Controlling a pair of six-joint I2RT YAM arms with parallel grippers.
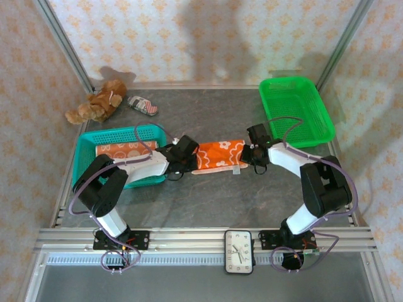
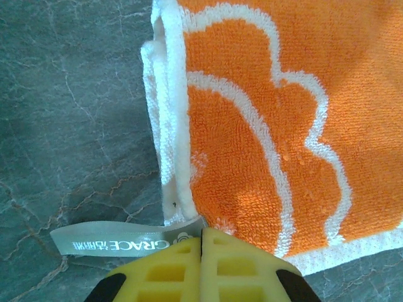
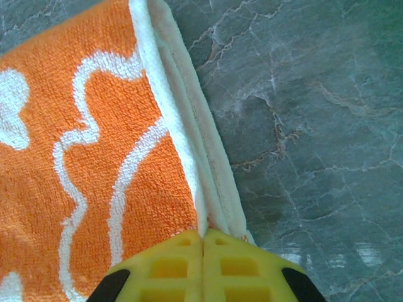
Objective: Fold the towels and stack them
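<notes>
Orange towel [image 1: 220, 154] lies flat on the grey marbled counter [image 1: 220, 201], stretched left to right between the two grippers. Its white outline pattern faces up, and it looks folded, with cream layers showing at both ends.

The left arm rises from its base at the near rail and bends sharply at the elbow. Its white forearm runs right across the near rim of the teal basket [image 1: 85, 141], low over the counter. The left gripper [image 1: 193, 160] sits at the towel's left end. In the left wrist view its yellow fingers [image 2: 176, 267] are pressed together with no gap, pinching the white hem at the towel's corner [image 2: 252, 126]. A grey woven label [image 2: 107, 242] sticks out sideways just beside them.

The right arm mirrors this pose: elbow raised and bent over the right side, forearm reaching left and downward. The right gripper [image 1: 247, 157] meets the towel's right end. In the right wrist view its fingers [image 3: 242, 267] are likewise closed tight on the layered cream edge [image 3: 75, 157].

A second towel [image 1: 126, 149], orange with pale print, lies inside the teal basket. A green basket [image 1: 286, 80] stands at the back right, right beside the right arm. A brown teddy bear [image 1: 97, 104] and a striped shoe [image 1: 143, 105] lie at the back left, and a small clock [image 1: 239, 251] rests on the near rail.
</notes>
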